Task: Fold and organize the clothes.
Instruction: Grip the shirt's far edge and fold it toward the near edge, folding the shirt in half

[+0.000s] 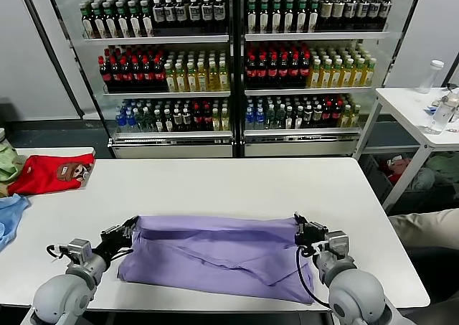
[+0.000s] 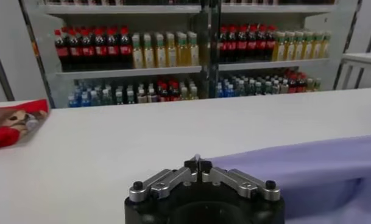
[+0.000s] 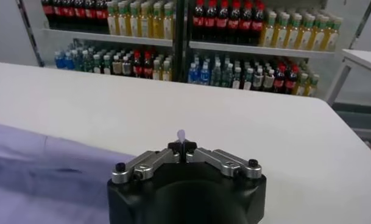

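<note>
The lavender T-shirt (image 1: 219, 255) lies folded into a wide band across the front of the white table (image 1: 215, 181), plain side up. My left gripper (image 1: 131, 228) is shut on the shirt's far left corner. My right gripper (image 1: 299, 227) is shut on its far right corner. In the left wrist view the closed left gripper (image 2: 198, 162) pinches the lavender cloth (image 2: 307, 170). In the right wrist view a small tip of cloth sticks out of the closed right gripper (image 3: 182, 146), and the shirt (image 3: 45, 164) spreads out to one side.
A red garment with a brown cartoon patch (image 1: 51, 173) and a light blue cloth (image 1: 10, 217) lie at the table's left edge. Drink coolers (image 1: 229, 59) stand behind the table. A second white table (image 1: 419, 106) with bottles stands at the right.
</note>
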`<state>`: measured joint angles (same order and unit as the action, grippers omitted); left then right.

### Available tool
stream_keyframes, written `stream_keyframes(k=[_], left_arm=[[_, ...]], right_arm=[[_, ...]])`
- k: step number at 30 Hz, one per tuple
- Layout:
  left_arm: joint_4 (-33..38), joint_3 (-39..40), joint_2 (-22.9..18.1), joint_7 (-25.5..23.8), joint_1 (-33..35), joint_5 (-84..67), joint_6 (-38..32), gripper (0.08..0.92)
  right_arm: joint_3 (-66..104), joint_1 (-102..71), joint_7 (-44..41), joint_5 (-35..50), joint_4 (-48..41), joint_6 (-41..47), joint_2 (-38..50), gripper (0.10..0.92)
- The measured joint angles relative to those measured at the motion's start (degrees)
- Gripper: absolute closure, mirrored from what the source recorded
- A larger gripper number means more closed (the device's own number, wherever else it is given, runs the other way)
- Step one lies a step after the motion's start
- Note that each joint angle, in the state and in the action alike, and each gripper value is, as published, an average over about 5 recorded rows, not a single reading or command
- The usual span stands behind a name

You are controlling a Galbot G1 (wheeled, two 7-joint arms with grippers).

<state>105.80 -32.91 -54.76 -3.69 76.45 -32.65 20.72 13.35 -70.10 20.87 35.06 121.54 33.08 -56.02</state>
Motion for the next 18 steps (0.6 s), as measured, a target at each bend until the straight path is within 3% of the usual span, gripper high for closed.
stream_keyframes(k=[13, 18], left_arm=[[4.16, -1.84, 0.74, -1.05, 4.80, 4.08, 3.35, 0.917], [5.58, -2.48, 0.74, -1.97, 6.26, 8.37, 5.91, 0.838]], right_arm=[[0.51, -3.91, -0.28, -0.91, 2.31, 0.12, 1.07, 0.888], [1.10, -6.11, -0.49, -1.80, 3.90, 0.12, 1.35, 0.764]])
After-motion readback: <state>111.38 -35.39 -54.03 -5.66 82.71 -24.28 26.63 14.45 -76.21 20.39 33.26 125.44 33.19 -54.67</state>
